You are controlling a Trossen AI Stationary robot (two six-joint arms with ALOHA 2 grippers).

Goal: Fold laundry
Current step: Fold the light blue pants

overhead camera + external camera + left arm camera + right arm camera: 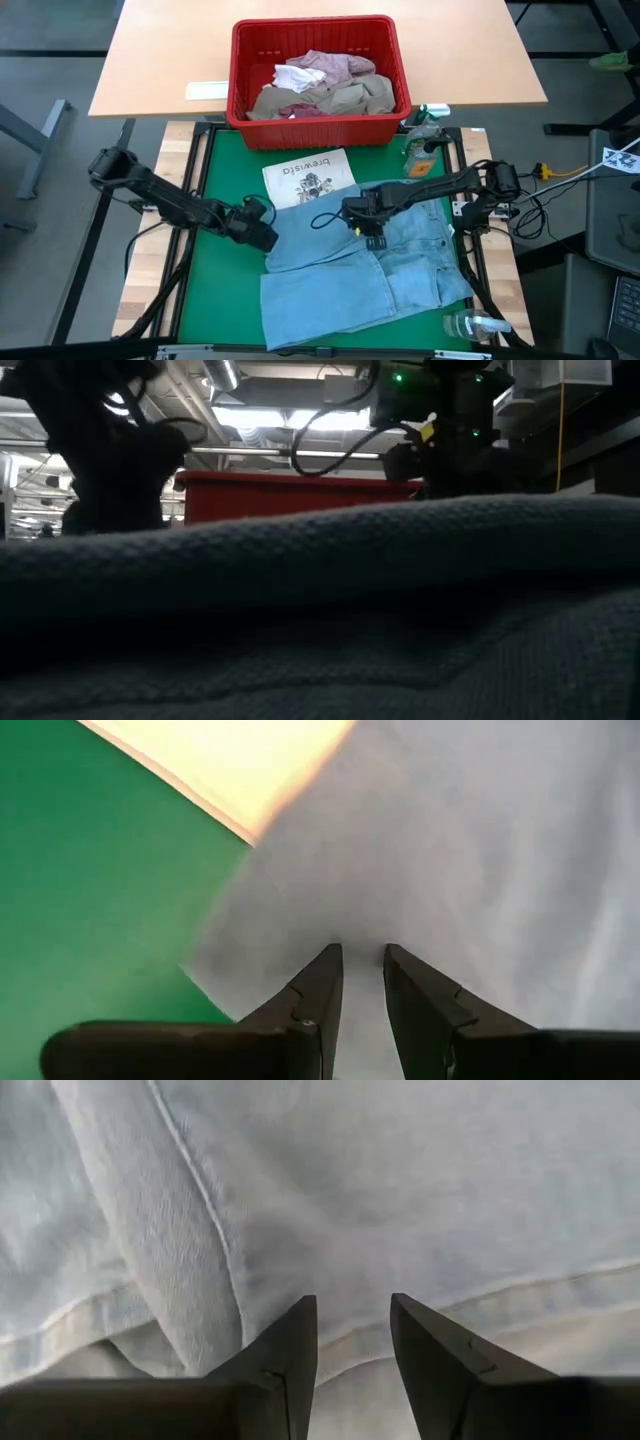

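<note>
Light blue denim jeans (365, 275) lie folded on the green mat (225, 180); in the low view their cloth (330, 590) fills the foreground. My left gripper (262, 234) is at the jeans' left edge, my right gripper (375, 236) over their middle. Only the left is shut on denim. More laundry (320, 85) lies heaped in the red basket (318, 128) beyond the mat's far edge. My left gripper pinches the jeans' cloth (362, 935) between its two fingers, close to a corner at their left edge (200, 970). It comes slanting down from the table's left. How many layers it has does not show. My right gripper is part open above the denim (350, 1315), next to a stitched seam (200, 1200) near the jeans' middle. The fingers point down from above. The cloth lies below the fingertips; the rest of the jeans lies on the mat.
A printed sheet (308, 178) lies on the mat just beyond the jeans. One spray bottle (425, 140) stands at the mat's far right corner, and another (472, 325) lies at the near right. The basket sits on a tan table (150, 60).
</note>
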